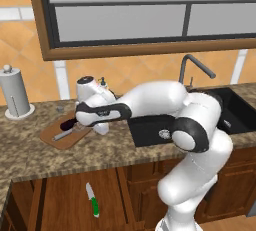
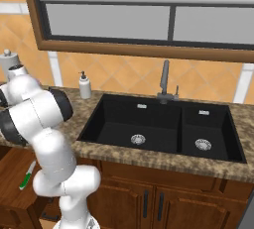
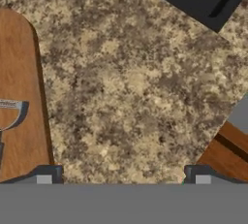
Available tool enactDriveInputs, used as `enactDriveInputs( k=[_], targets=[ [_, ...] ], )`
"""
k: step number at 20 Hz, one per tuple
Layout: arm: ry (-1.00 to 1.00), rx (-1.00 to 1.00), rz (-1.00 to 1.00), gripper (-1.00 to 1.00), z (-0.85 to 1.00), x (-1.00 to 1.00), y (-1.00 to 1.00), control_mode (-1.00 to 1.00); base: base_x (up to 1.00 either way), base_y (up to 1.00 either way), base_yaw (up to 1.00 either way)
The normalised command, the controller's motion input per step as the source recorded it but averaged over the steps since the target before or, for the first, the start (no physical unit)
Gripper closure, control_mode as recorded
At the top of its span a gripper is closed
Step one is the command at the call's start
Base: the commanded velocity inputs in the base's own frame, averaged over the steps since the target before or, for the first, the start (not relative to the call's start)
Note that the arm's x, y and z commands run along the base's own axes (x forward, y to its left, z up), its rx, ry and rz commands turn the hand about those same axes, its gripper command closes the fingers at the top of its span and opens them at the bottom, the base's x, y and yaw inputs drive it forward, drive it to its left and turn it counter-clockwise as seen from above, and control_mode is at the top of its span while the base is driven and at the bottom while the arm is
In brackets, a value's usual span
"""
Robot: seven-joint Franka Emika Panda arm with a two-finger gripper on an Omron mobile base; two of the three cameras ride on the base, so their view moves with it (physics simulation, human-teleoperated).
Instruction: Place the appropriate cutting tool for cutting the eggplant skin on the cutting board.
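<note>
Granite desk (image 1: pixel 100 147) carries the cutting board (image 1: pixel 55 136) with peeler (image 3: pixel 10 113) already on it; my fingers (image 3: pixel 44 174) are released, so retreating comes next.

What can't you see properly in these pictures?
- The eggplant in the left base view: the arm covers most of it, leaving a dark sliver on the cutting board.
- The peeler in the hand view: the left edge cuts it off, so its handle is missing.
- The claw in the hand view: just its two tips peek up, spread wide apart with nothing between them.
- The knife in the right base view: the arm hides part of it.
</note>
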Motion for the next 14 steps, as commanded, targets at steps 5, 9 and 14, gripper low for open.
enactDriveInputs(
  k=[5, 9, 14],
  targets=[
    [0.03, 0.02, 0.13, -1.0, 0.45, -0.92, -0.77, -1.0, 0.0, 0.0, 0.0],
    [0.03, 0.0, 0.17, -1.0, 0.47, -1.0, -0.74, -1.0, 0.0, 0.0, 0.0],
    [0.03, -0.02, 0.17, -1.0, 0.35, -1.0, -0.69, -1.0, 0.0, 0.0, 0.0]
  ],
)
